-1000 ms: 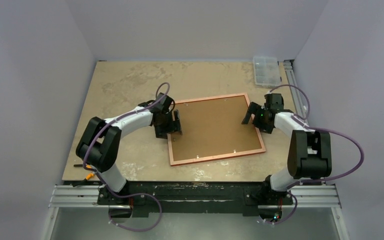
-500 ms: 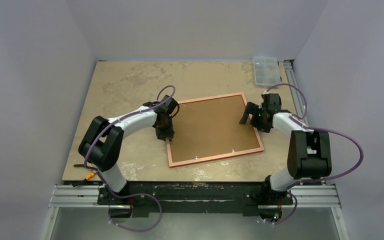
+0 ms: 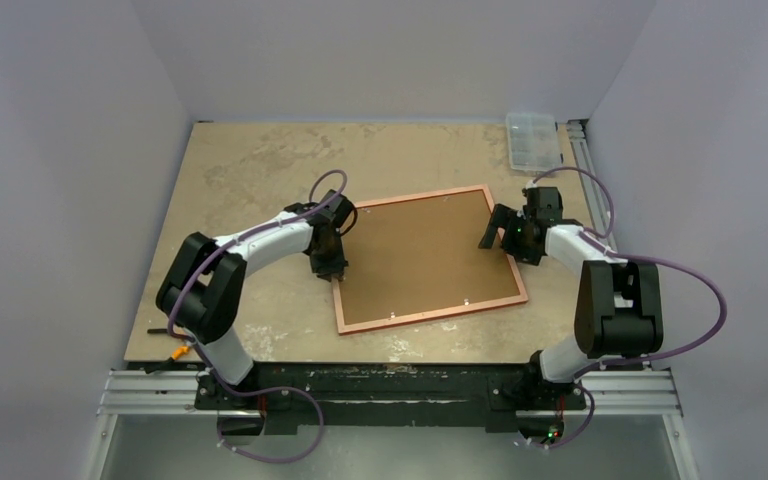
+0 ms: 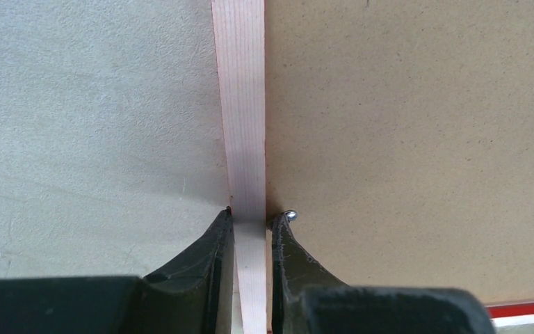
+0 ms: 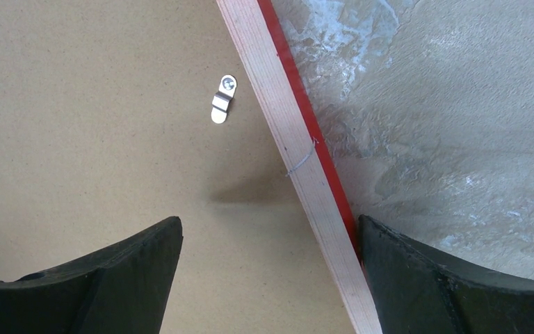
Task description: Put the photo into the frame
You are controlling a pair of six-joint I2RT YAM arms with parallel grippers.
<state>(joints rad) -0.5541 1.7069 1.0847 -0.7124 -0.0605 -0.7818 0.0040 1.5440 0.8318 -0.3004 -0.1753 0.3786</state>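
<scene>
The frame (image 3: 434, 312) lies back up in the middle of the table, a plain brown backing board (image 3: 425, 252) filling it. My left gripper (image 3: 332, 268) is at its left rail. In the left wrist view the fingers press both sides of the pale wooden rail (image 4: 240, 104), so my left gripper (image 4: 250, 217) is shut on it. My right gripper (image 3: 495, 228) stands open over the right rail (image 5: 278, 118). One finger is over the board and the other just outside the red edge (image 5: 306, 111). The photo is out of view.
A small metal turn clip (image 5: 221, 99) sits on the board near the right rail. A clear plastic box (image 3: 533, 140) stands at the back right corner. A thin black tool (image 3: 160, 330) lies by the table's near left edge.
My left gripper has closed from wide open onto the frame's left rail. The frame and my right gripper have shifted slightly left.
</scene>
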